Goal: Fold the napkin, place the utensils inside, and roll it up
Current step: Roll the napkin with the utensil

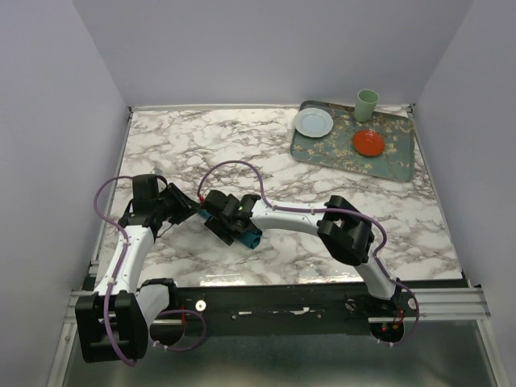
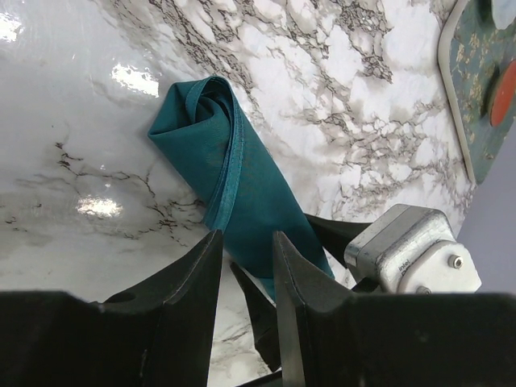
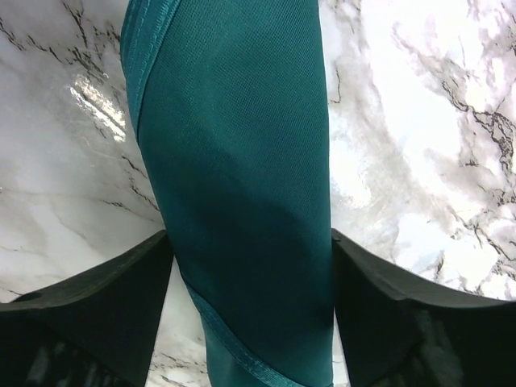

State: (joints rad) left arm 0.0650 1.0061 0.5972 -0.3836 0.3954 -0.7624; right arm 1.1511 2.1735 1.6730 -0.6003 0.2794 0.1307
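- Teal woven cloth napkin (image 2: 242,185), rolled into a soft tube, near the glossy marble tabletop's (image 1: 242,145) front edge
- Right gripper (image 3: 251,242) wide, flanking it
- Left gripper (image 2: 246,242) narrow, cannot tell whether it grips

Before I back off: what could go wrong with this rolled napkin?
The teal napkin roll shows a loose spiral at its far end in the left wrist view, so it may unroll once released. The right tool stands open astride the roll, close to the cloth, so lifting away could snag it. No utensils show, so one could be slipping out unseen.
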